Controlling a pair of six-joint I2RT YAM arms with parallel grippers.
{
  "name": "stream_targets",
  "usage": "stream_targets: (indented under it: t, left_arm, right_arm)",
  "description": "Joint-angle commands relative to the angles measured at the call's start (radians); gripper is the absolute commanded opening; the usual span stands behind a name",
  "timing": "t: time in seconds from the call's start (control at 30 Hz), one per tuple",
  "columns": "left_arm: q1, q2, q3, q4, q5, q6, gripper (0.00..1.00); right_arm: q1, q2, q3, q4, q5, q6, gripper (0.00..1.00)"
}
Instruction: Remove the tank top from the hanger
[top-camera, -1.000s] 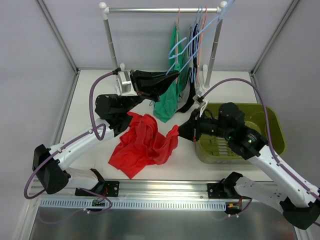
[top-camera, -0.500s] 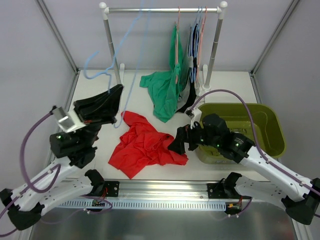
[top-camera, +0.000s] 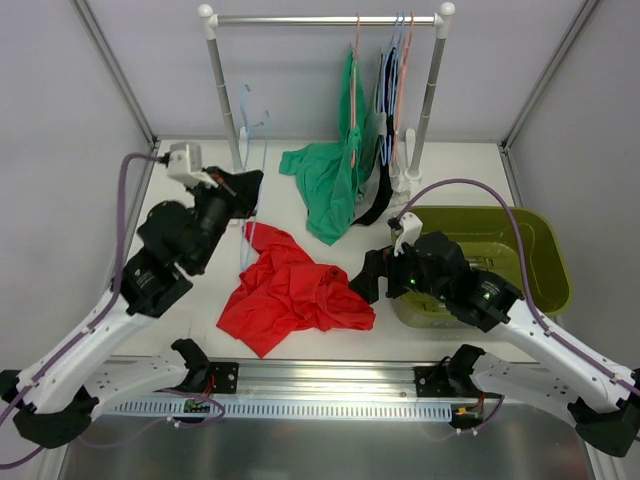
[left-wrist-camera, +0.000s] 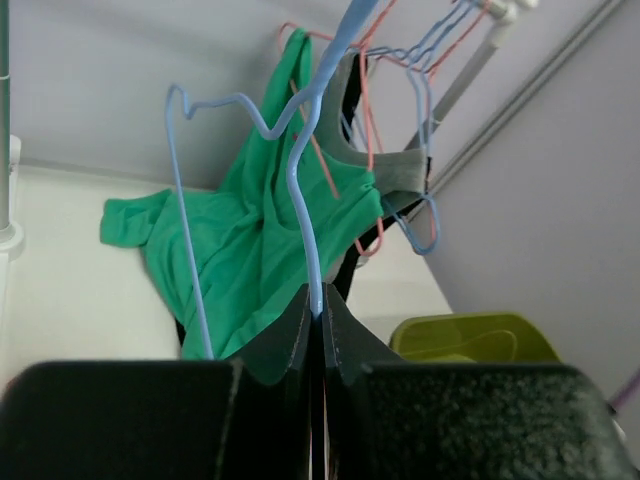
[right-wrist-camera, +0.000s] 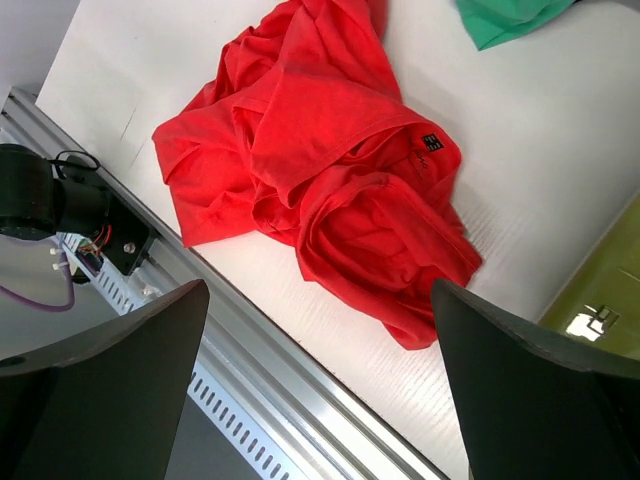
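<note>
Plainly, the red tank top (top-camera: 290, 290) lies off the hanger (left-wrist-camera: 300, 190) the left claw (left-wrist-camera: 318, 312) pinches, nearest the wide right claw (right-wrist-camera: 318, 300).

L wrist view: blue hanger (left-wrist-camera: 304, 240) top cut off by upper edge, lower wire hidden inside left gripper (left-wrist-camera: 318, 305). R wrist view: red tank top (right-wrist-camera: 330, 170) label too small to read.
</note>
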Motion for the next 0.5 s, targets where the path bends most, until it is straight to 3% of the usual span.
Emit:
stream_targets:
  t: [0.0,0.1,0.23,0.33,0.47]
  left_arm:
    - [0.089,0.139,0.149,-0.144,0.074,-0.076,0.00]
    - [0.255,0.269,0.276,-0.146,0.307,-0.119,0.00]
    - [0.282,0.390,0.496,-0.144,0.320,-0.023,0.00]
    - [0.366,0.493,0.590,-0.144,0.436,-0.040,0.00]
    - [0.431,0.631,0.736,-0.148,0.467,-0.068,0.00]
  right_arm:
    - [0.005,-0.030,0.051,-0.023,0.071,-0.011,0.99]
    - [0.004,-0.057,0.051,-0.040,0.068,-0.011,1.00]
    - [0.002,-0.113,0.045,-0.069,0.084,-0.022,0.99]
    - [0.004,-0.148,0.034,-0.083,0.113,-0.033,1.00]
    - [0.002,-0.157,0.036,-0.092,0.110,-0.037,0.99]
